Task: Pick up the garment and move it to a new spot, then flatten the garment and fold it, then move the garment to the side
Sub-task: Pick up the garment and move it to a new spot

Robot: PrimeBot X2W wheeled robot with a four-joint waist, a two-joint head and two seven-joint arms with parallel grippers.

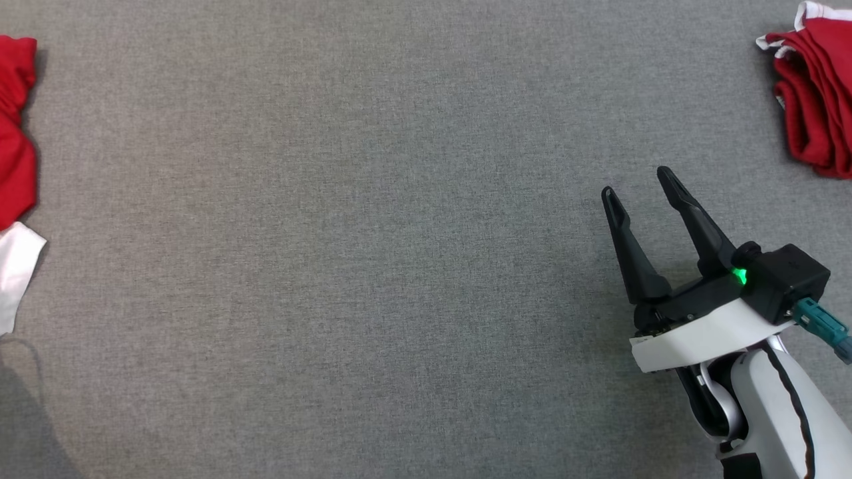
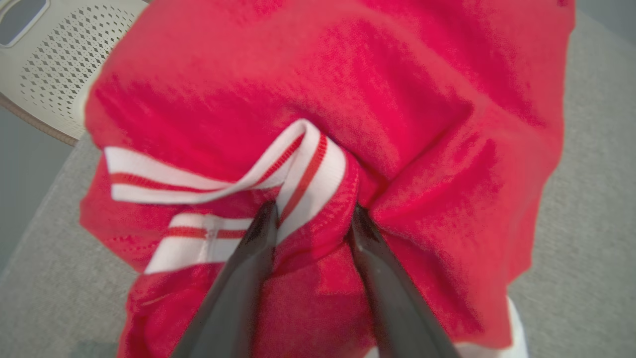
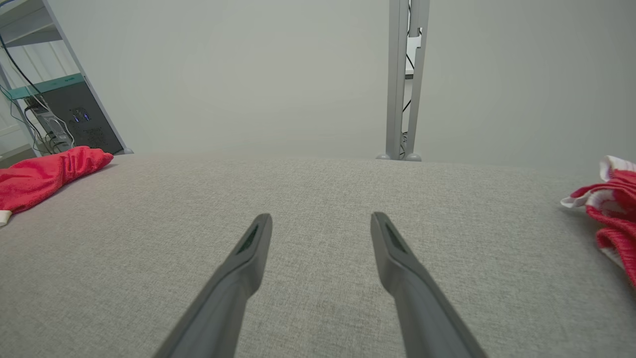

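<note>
red jersey (image 2: pixel 348 74) lies far left, by the left gripper (image 2: pixel 310 216). striped hem (image 2: pixel 308 164) sits between its jaws; can't tell if clamped. right gripper (image 1: pixel 637 183) spread, empty.

Two garments: one garment (image 1: pixel 14 133) at the left edge of the head view, a second garment (image 1: pixel 813 100) at its upper right. Two grippers: the right gripper (image 1: pixel 636 182) at the head view's lower right, the left gripper (image 2: pixel 312 209) at the bottom middle of the left wrist view. Each has two fingers (image 3: pixel 248 268), four altogether. One table (image 1: pixel 399 266). One green light (image 1: pixel 739 276). One perforated panel (image 2: pixel 54 64), upper left of the left wrist view. One post (image 3: pixel 405 79) and one dark box (image 3: pixel 82 117), top of the right wrist view.
</note>
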